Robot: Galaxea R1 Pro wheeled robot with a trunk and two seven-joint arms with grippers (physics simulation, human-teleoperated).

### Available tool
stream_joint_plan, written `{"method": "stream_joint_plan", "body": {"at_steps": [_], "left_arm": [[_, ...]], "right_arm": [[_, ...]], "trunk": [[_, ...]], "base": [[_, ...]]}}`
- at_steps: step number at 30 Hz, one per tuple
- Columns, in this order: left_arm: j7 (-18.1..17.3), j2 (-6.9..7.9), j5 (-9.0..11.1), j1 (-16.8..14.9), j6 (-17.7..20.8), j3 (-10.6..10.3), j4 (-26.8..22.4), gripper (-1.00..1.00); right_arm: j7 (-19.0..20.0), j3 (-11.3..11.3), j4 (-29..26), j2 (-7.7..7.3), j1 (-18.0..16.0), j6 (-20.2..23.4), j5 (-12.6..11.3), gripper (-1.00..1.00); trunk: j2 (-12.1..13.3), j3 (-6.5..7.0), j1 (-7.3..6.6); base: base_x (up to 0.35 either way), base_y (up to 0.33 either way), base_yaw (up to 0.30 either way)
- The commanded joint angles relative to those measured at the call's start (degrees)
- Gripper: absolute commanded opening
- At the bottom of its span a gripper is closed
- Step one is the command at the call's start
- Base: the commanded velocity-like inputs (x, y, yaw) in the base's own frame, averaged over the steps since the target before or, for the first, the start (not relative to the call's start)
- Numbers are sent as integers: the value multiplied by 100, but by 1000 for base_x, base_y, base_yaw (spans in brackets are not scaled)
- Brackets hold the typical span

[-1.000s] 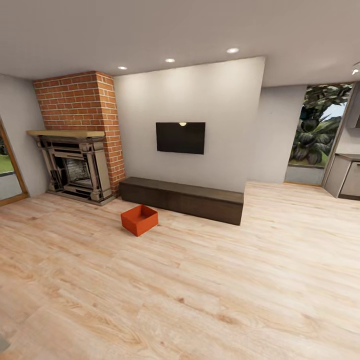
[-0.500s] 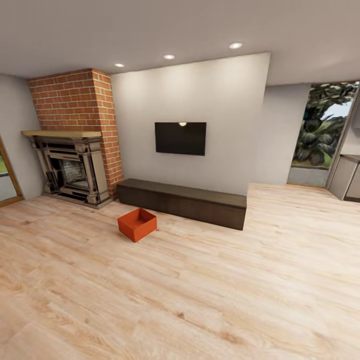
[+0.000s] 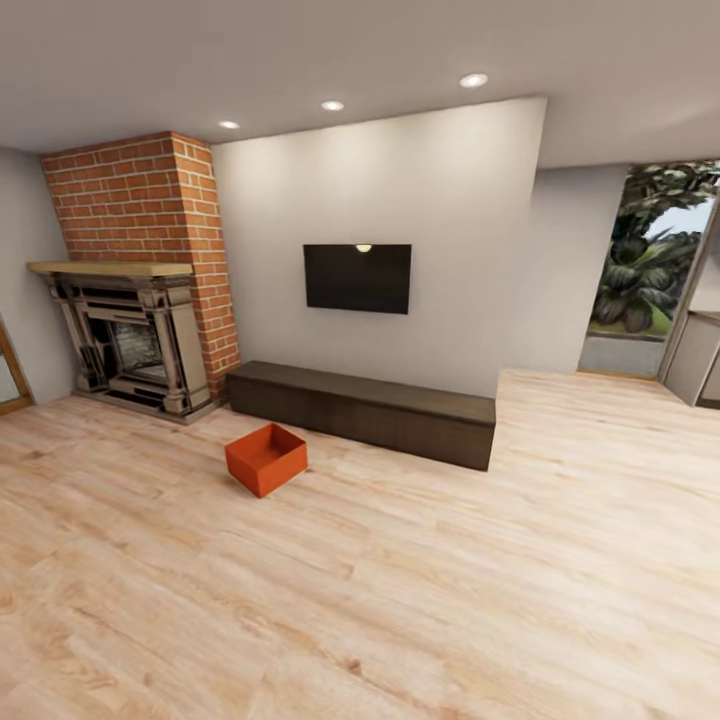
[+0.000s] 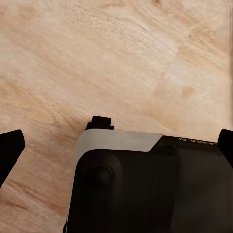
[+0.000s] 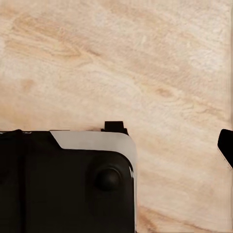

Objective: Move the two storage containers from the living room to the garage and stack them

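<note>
Where writing is sought, one item only: a strip of pale lettering on the black base (image 4: 194, 141) in the left wrist view, too small to read.

**Task's thing.** One bin (image 3: 266, 458), orange-red, rectangular, smooth-walled, lidless. It stands in the living room on the plank floor (image 3: 420, 590), set cornerwise, just in front of the left end of the cabinet (image 3: 360, 405) and right of the fireplace (image 3: 130, 335).

**Change against the frame half a second back.** The whole head view has shifted, so the camera has moved. The bin sits slightly lower and further left in the picture, at the same spot beside the cabinet. Less of the door at the left edge shows.

**Materials and shapes.**
- Floor: light wood planks, grained and knotted.
- Chimney (image 3: 140, 200): red brick, above a pale wood mantel and a greyish carved fireplace surround.
- Cabinet: long, low, dark brown, matte.
- TV (image 3: 357, 278): flat black rectangle on a plain pale wall.
- Window (image 3: 650, 270): tall, with green foliage behind.
- Ceiling: three round recessed lights (image 3: 474, 80).

**Left end effector** (image 4: 116, 145): fingertips at opposite edges of the left wrist view, spread wide and holding nothing, over the planks and the base's black body with its grey rim.

**Right end effector** (image 5: 116, 145): one black fingertip (image 5: 226, 143) far out at the edge of the right wrist view, the other lost against the black base. It reads as wide and empty.
</note>
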Motion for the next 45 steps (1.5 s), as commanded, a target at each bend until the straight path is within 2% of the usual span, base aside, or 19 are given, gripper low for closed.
{"method": "stream_joint_plan", "body": {"at_steps": [1, 22, 45], "left_arm": [[4, 0, 47, -4, -21, -35, 5, 100], [3, 0, 47, -4, -25, -35, 5, 100], [4, 0, 47, -4, -25, -35, 5, 100]], "right_arm": [[-11, -2, 18, 0, -9, -34, 2, 100], [-8, -10, 18, -27, -10, -43, -20, 100], [-9, -11, 18, -27, -10, -43, -42, 100]], "trunk": [[-5, -8, 4], [-5, -8, 4], [-5, -8, 4]], "base": [[321, -86, 0], [319, -91, 17], [318, -91, 259]]}}
